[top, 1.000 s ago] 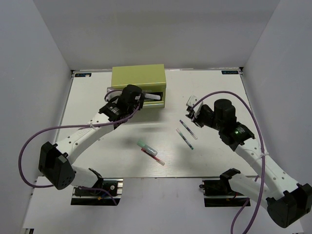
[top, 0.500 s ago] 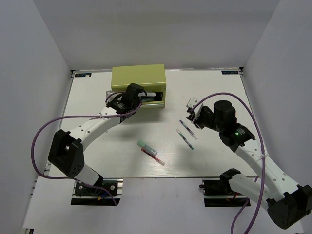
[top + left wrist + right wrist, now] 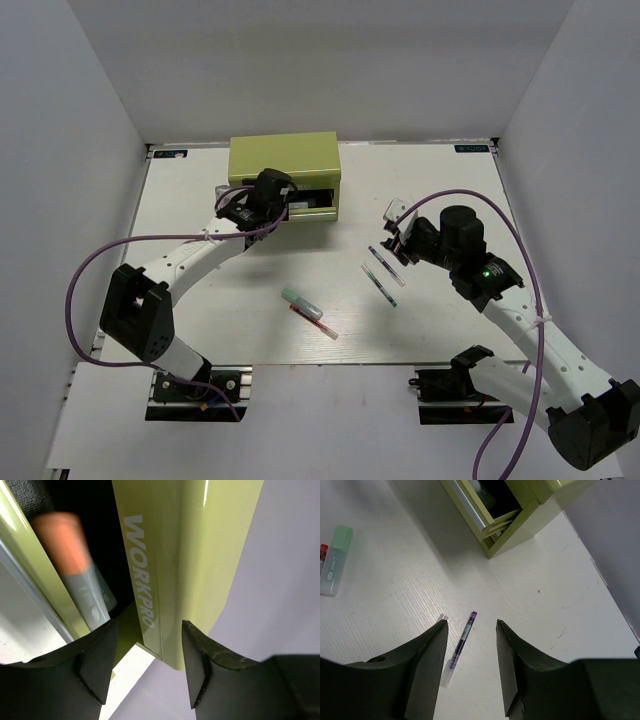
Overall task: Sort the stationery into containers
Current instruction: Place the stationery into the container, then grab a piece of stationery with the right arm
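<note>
The olive-green tool chest [image 3: 285, 160] stands at the back with a drawer [image 3: 315, 202] pulled out. My left gripper [image 3: 287, 204] is open at that drawer. In the left wrist view its jaws [image 3: 145, 665] straddle the chest's lettered front [image 3: 142, 580], and an orange-ended marker [image 3: 67, 550] lies in the drawer. My right gripper [image 3: 393, 228] is open and empty above two thin pens [image 3: 384, 262] [image 3: 378, 284]. In the right wrist view a thin purple pen [image 3: 462, 640] lies between its jaws [image 3: 470, 630]. A green-ended marker [image 3: 297, 298] and a red pen [image 3: 316, 322] lie mid-table.
The right wrist view also shows the chest's open drawer [image 3: 485, 510], the green-ended marker [image 3: 332, 562] and the red pen's tip [image 3: 323, 550] at the far left. Grey walls enclose the white table [image 3: 450, 180] on three sides.
My left gripper has moved in against the chest's open drawer, and the light marker that stuck out from it now lies in the drawer. The right arm has barely moved.
</note>
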`<state>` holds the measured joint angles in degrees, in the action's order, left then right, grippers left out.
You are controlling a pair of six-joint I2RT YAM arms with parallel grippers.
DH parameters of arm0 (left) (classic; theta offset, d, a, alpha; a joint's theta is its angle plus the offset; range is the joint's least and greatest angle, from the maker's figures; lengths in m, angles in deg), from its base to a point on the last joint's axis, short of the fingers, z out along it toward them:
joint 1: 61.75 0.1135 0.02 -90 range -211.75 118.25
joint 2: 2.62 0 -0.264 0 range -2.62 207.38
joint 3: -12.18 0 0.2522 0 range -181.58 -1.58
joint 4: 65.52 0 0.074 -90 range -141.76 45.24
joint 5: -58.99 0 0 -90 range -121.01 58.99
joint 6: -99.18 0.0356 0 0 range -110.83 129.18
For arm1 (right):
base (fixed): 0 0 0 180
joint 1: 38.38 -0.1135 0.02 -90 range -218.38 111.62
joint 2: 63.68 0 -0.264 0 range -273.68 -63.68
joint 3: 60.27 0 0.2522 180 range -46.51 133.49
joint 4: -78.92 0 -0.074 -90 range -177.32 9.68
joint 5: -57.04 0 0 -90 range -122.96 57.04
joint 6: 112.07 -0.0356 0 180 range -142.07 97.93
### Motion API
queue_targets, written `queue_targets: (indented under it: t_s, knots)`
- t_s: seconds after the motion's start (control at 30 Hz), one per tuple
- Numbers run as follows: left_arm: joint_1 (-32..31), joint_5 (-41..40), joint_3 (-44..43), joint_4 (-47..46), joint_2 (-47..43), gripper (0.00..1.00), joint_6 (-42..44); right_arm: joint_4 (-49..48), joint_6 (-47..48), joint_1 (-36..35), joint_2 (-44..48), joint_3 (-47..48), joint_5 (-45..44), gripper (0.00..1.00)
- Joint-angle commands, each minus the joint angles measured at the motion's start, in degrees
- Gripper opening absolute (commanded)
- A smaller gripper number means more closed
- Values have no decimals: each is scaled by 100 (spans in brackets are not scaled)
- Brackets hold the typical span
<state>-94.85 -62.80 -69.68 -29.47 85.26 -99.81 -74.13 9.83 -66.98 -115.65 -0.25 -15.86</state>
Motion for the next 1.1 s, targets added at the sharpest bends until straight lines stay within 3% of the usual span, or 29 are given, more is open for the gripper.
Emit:
queue_targets:
  t_s: [0.0, 0.23, 0.37, 0.47, 0.53, 0.63, 0.83, 1.07]
  knots:
    - [41, 58, -3, -40, -51, 64, -70, -62, 18, 12, 29, 111, 126, 50]
    - [93, 681, 567, -434, -630, 65, 492, 525, 228, -5, -147, 409, 1074, 50]
    - [93, 1183, 1306, -619, -1631, 62, 1291, 816, 238, -49, -463, 630, 1848, 48]
    - [93, 1483, 1913, -717, -2729, 64, 2677, 1202, 473, -119, -901, 910, 2313, 49]
    - [93, 1588, 2080, -254, -3520, 67, 3820, 1466, 519, -242, -1210, 1112, 2534, 51]
    - [93, 1536, 2299, 1047, -4380, 78, 4463, 1467, 501, -592, -1614, 1315, 2465, 54]
    - [93, 1886, 3161, 1981, -5789, 92, 4414, 1344, 125, -1279, -2913, 2086, 1895, 56]
    - [41, 2133, 3558, 2174, -6564, 94, 4631, 1326, -281, -1921, -4092, 2896, 1481, 56]
